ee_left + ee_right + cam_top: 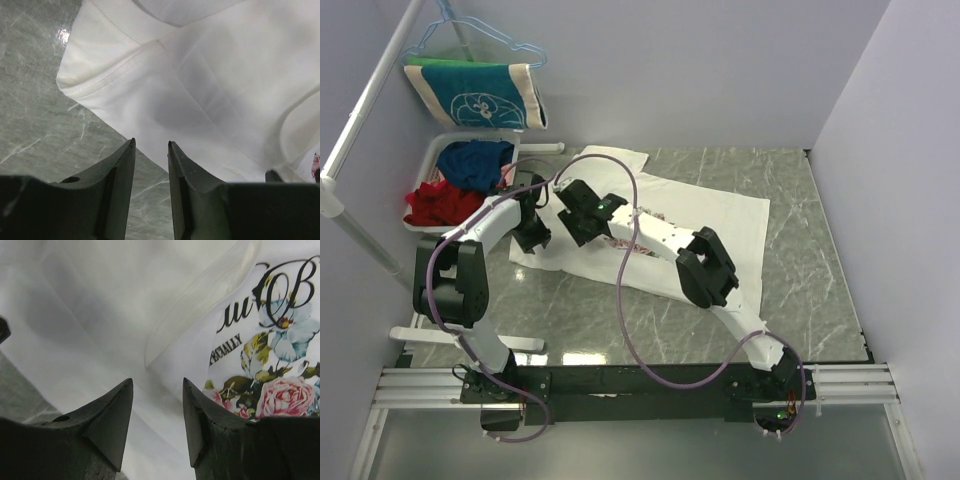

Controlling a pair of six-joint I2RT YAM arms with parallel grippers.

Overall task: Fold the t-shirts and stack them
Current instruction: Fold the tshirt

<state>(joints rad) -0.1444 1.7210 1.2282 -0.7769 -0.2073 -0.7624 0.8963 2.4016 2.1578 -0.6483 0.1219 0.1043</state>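
Grey marbled surface (820, 290), enclosed by pale walls (720, 70) on three sides.

- 6 o'clock, near edge: black rail (640, 385) carrying both arm bases; purple cable (620, 300) looped up over the cloth.
- 9 o'clock of centre: left gripper (150, 145), pointed down at the near left edge of the t-shirt. Jaws a narrow slit apart, nothing between them. Stitched hem and bare surface both visible just beyond the tips; contact with the cloth cannot be told.
- Just right of it, toward 10 o'clock: right gripper (157, 382), over the chest area. Jaws parted somewhat wider, holding nothing. Rose print and dark script just off its right finger.
- Centre through 1 o'clock: t-shirt (730, 210), cream-white, spread mostly flat, one sleeve reaching toward 11 o'clock, a fold of plain cloth lying over part of the print.
- 10 o'clock, far left: white basket (432, 160) holding a red garment (435, 205) and a blue garment (475, 165).
- 11 o'clock, behind the basket: light blue hanger (470, 35) with a teal cloth (470, 95) draped on it.
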